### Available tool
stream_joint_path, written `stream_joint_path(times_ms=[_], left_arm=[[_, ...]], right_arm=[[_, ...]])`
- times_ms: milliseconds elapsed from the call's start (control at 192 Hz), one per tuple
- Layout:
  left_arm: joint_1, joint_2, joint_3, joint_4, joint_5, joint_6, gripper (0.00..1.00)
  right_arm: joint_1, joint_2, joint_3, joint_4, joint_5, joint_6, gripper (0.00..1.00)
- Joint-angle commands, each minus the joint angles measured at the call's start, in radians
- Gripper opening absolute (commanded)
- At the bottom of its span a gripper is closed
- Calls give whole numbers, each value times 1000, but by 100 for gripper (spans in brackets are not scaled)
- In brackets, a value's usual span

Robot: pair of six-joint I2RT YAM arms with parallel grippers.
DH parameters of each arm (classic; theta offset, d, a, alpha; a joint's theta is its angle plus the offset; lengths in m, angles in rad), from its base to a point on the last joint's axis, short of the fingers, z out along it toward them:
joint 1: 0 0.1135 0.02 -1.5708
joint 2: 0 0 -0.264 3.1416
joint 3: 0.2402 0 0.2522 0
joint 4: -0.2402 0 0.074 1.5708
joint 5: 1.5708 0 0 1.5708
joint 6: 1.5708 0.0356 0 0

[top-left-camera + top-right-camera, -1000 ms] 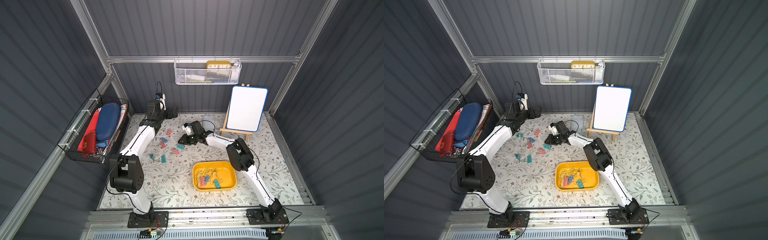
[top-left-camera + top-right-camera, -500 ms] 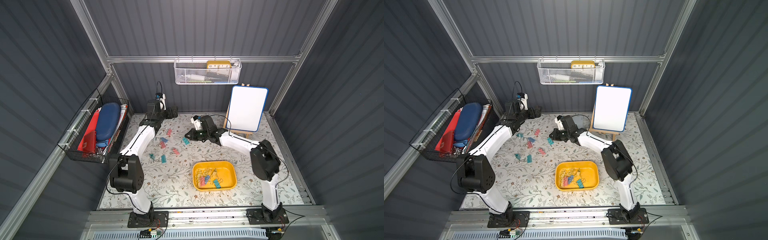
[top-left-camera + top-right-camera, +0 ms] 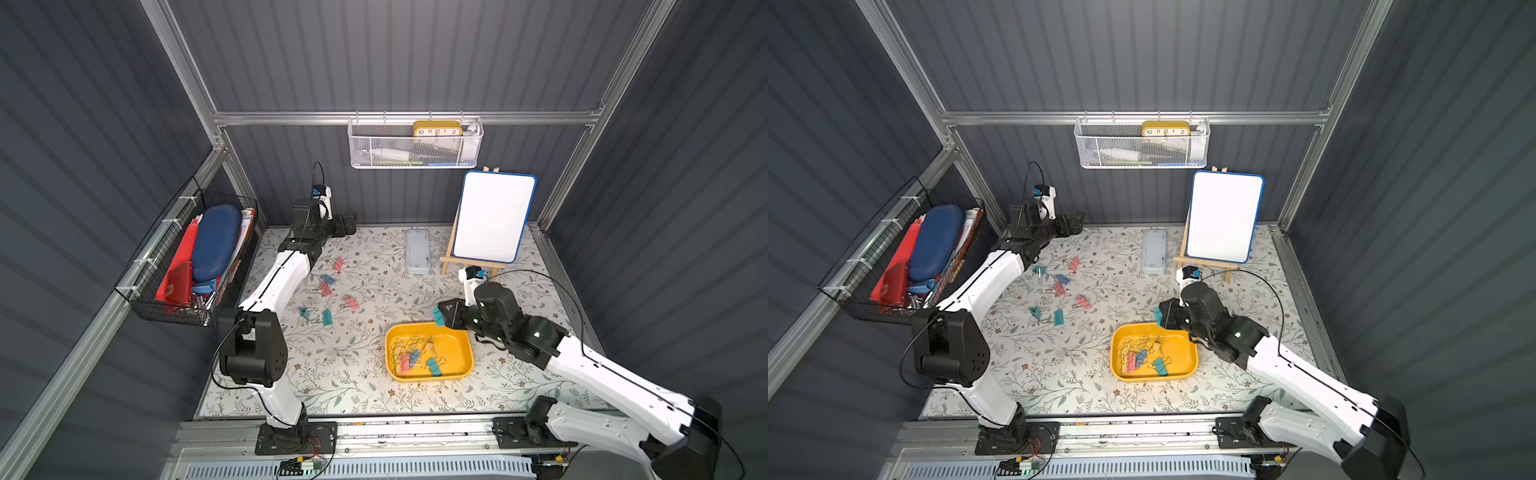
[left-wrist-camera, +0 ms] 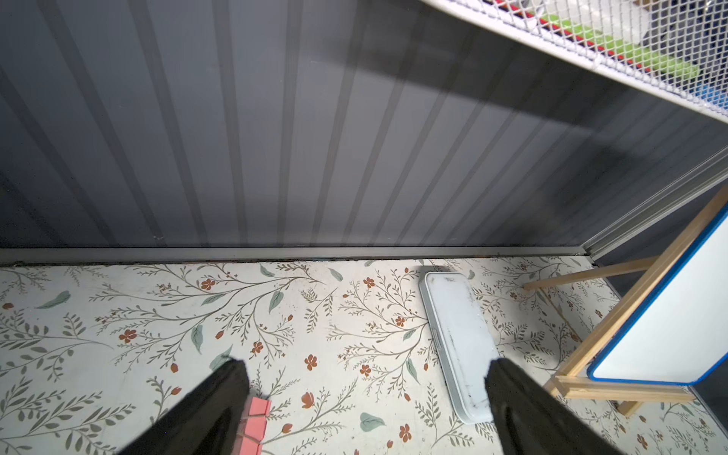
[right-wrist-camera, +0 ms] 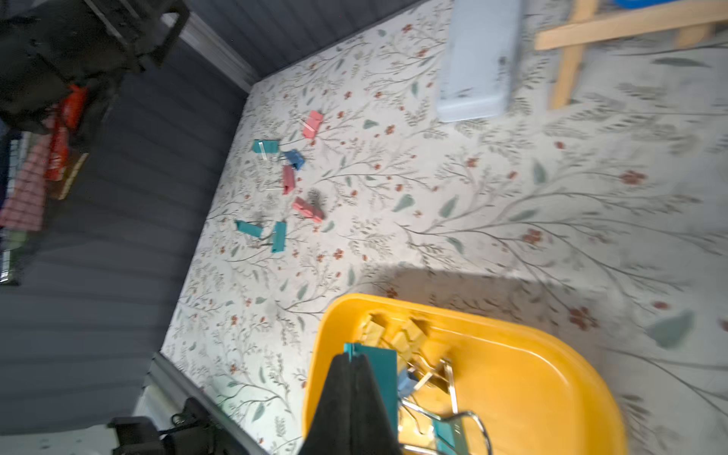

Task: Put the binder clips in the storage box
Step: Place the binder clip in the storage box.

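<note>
Looking through the right wrist view, you are seeing the right gripper (image 5: 351,366) pinching a teal clip (image 5: 380,364), its jaws pressed together on the clip's body. It is hanging just above the storage box (image 5: 532,374). Both top views are showing that grip only as a speck of teal at the box's far rim (image 3: 437,316), but they are placing the box (image 3: 455,353) near the front middle of the mat (image 3: 374,395). Yellow, pink, blue and teal binder clips (image 3: 413,357) are lying heaped in it.

Loose clips (image 3: 351,302) are lying scattered on the mat between the two arms, well apart from the box. A top view is catching one more teal one (image 3: 1040,271) tucked beside the left forearm, as is the right wrist view.

The left wrist view is telling you about the left gripper (image 4: 368,366): its fingers (image 4: 220,402) are spread wide with nothing between them, near the back wall, while a pink clip (image 4: 255,421) is peeking from behind one of them and the grey case (image 4: 457,335) is lying beyond
</note>
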Motion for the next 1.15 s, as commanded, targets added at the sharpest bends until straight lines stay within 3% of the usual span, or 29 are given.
stream_joint_path(times_ms=[0, 360, 605, 730, 829, 928, 1069, 1147], left_arm=[[1, -41, -4, 11, 12, -4, 99], [1, -18, -9, 10, -10, -3, 99], [1, -11, 0, -4, -35, 31, 99], [1, -8, 9, -26, -49, 58, 93], [-2, 12, 39, -81, -54, 72, 85], [-59, 46, 95, -228, -145, 22, 73], [-159, -60, -88, -193, -153, -144, 51], [-181, -96, -182, -195, -136, -211, 49]], right_arm=[[3, -12, -90, -109, 165, 45, 0], [-1, 305, -130, 120, 10, 153, 0], [-1, 427, -164, 276, -62, 196, 0], [1, 410, -173, 278, -90, 186, 23], [-6, 291, -199, 251, -30, 145, 40], [-44, 135, -214, 225, 2, 50, 56], [-173, -29, -208, 152, -23, -125, 87], [-275, -58, -214, 163, -99, -193, 98]])
